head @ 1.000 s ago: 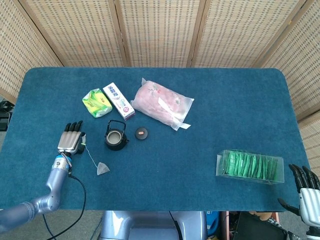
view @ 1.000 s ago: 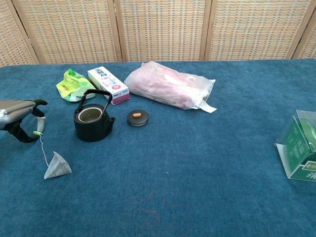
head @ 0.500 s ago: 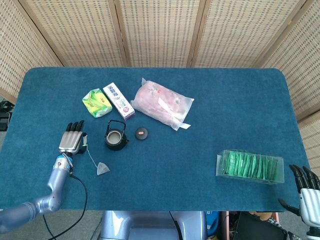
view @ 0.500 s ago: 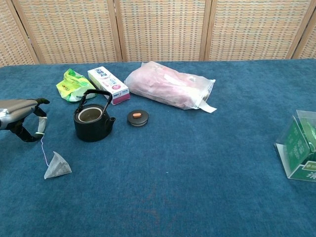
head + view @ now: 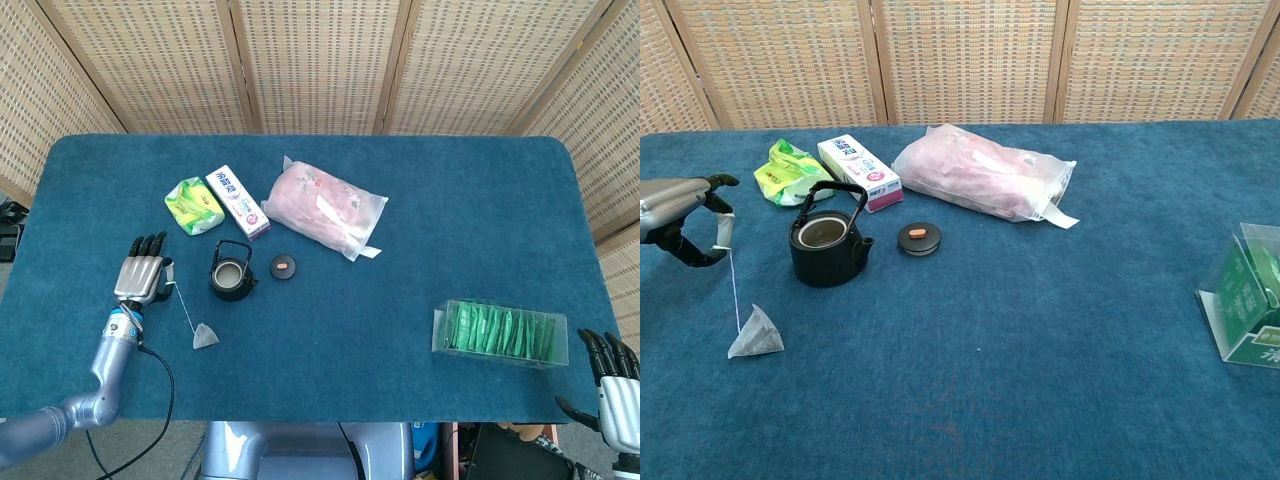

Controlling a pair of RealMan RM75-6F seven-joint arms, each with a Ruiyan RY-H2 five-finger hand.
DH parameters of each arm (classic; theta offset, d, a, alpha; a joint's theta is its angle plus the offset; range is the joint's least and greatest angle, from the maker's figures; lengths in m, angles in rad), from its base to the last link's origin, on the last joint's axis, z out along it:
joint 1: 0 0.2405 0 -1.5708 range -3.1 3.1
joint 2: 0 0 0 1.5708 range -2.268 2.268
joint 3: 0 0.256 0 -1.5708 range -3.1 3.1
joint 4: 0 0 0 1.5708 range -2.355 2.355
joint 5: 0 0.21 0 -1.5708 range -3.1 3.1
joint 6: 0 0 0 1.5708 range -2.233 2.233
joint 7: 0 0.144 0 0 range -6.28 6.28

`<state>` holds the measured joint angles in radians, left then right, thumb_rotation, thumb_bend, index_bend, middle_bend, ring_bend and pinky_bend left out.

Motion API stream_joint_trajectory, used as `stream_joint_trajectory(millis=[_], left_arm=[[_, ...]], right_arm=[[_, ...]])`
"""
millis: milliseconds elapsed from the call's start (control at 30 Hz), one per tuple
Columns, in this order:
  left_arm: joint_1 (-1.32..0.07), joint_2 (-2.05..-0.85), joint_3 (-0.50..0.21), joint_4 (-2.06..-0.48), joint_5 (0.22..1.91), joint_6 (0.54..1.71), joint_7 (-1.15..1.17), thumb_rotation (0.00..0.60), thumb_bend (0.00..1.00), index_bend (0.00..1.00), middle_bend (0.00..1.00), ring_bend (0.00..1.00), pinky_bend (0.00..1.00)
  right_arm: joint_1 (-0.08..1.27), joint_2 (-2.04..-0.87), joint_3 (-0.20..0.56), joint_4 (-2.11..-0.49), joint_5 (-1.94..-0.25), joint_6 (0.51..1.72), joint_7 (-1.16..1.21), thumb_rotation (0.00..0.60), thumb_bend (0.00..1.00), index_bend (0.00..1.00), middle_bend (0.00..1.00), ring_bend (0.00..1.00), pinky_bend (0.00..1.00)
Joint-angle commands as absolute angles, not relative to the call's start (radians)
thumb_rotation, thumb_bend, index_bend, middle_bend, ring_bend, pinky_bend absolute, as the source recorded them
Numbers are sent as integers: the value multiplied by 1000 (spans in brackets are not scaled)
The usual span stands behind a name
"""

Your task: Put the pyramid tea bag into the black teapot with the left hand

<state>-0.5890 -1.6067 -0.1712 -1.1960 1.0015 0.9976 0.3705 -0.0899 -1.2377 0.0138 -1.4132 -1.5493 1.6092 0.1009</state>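
Left hand pinches the tag; string taut, pyramid tea bag below it, black teapot just right, lid off.

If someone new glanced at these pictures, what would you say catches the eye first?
Probably the left hand at the table's left edge, pinching the tag of a tea bag whose string runs taut down to the pyramid pouch on the blue cloth. Just right of it stands the open black teapot, its lid lying beside it. Behind them lies a big pink bag.
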Motion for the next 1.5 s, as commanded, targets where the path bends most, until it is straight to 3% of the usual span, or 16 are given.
stream_joint_trajectory(millis=[33,367,700,1133,1500], left_arm=[[-577,-1579,-174,-1242,1042,1037,345,600,418,648,0,0,0],[-555,-1482,-182,-1455,1168,1146,300,600,418,648,0,0,0],[-551,-1410,-187,-1634,1236,1175,265,600,418,649,0,0,0],[-558,-1378,-204,-1715,1308,1210,218,600,419,648,8,0,0],[-597,-1374,-268,-1722,1278,1220,264,600,419,649,8,0,0]], right_arm=[[-89,-1238,14,-1412,-1550,1610,102,600,8,118,194,75,157],[-88,-1245,15,-1399,-1550,1606,118,600,9,118,194,76,157],[-85,-1259,16,-1371,-1549,1600,150,600,8,118,194,75,157],[-76,-1266,17,-1362,-1554,1594,158,600,8,118,194,75,157],[-82,-1268,15,-1358,-1543,1591,162,600,8,118,194,75,157]])
